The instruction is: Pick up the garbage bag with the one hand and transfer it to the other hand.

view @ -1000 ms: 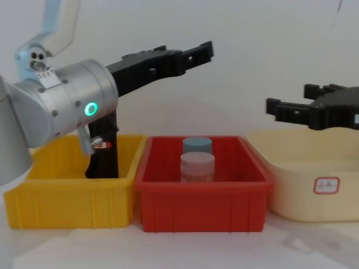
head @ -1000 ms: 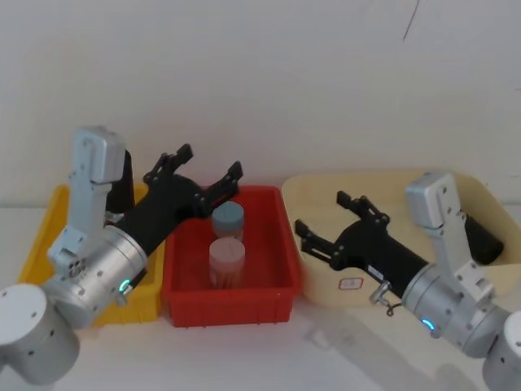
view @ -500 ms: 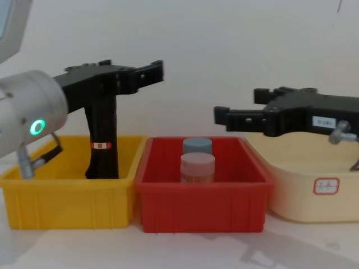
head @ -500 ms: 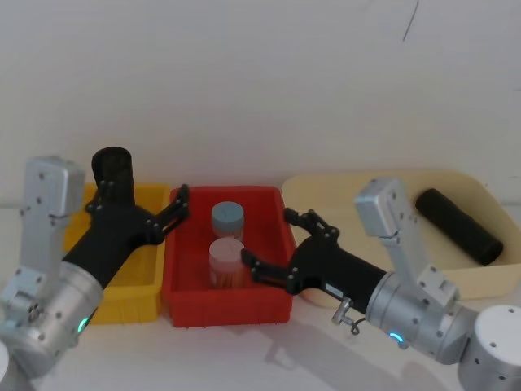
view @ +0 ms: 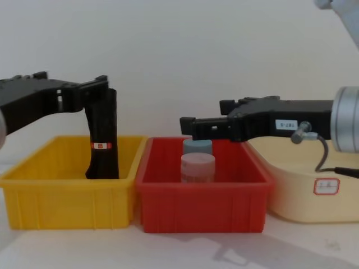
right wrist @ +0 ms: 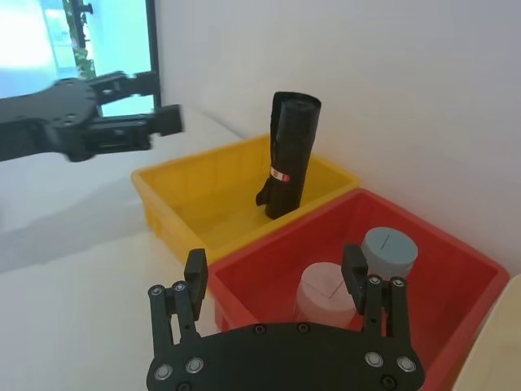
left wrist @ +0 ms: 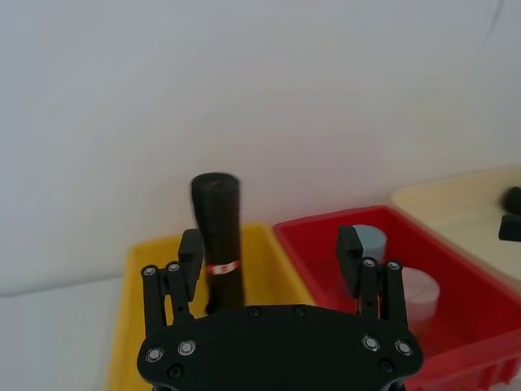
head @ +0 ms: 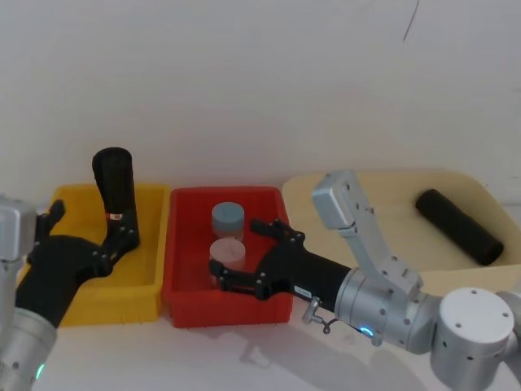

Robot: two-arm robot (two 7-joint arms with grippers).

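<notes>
- Nothing grips the garbage bag [head: 458, 226], so I judge the pick-up not yet done and the transfer entirely left.
- Left of the cream tub sits the red bin [head: 227, 296], and over its front edge hovers the right gripper [head: 244, 259], the one with the small white label, fingers spread and empty.
- Farther left of the cream tub, beyond the red bin, the left gripper [head: 89, 240] hangs over the yellow bin [head: 106, 305], fingers apart and holding nothing, near the banded roll [head: 116, 195] that stands upright there.
- Inside the red bin, two capped jars [head: 227, 248] stand one behind the other, below the right gripper, seemingly not in contact with it.
- As a judgement, one arm must close on the garbage bag, lift it clear, then meet the other for the handover.
</notes>
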